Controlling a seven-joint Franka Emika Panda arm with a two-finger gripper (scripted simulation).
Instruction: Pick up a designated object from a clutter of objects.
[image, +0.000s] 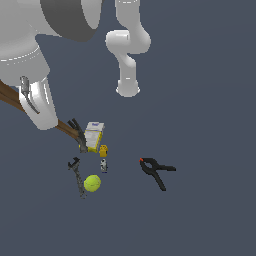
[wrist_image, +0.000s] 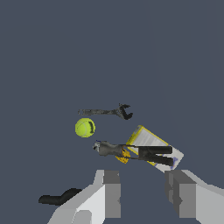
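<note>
- Gripper (wrist_image: 144, 192) fingers stand spread apart, nothing between them.
- Hammer (image: 65, 128) lies with its dark head just beside the yellow-white box (image: 94, 135), the handle pointing away from the box.
- Tennis ball (image: 92, 183) and wrench (image: 77, 176) lie near the box.

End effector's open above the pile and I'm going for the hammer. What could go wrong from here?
1. The brown-handled claw hammer's dark metal head lies against the yellow-white box, so lifting may drag or tip the box.
2. The handle is long and the head sits at one end; a grasp far from the head might let the hammer pivot or slip.
3. The open end effector shows nothing between its fingers, so closing now would likely miss.
</note>
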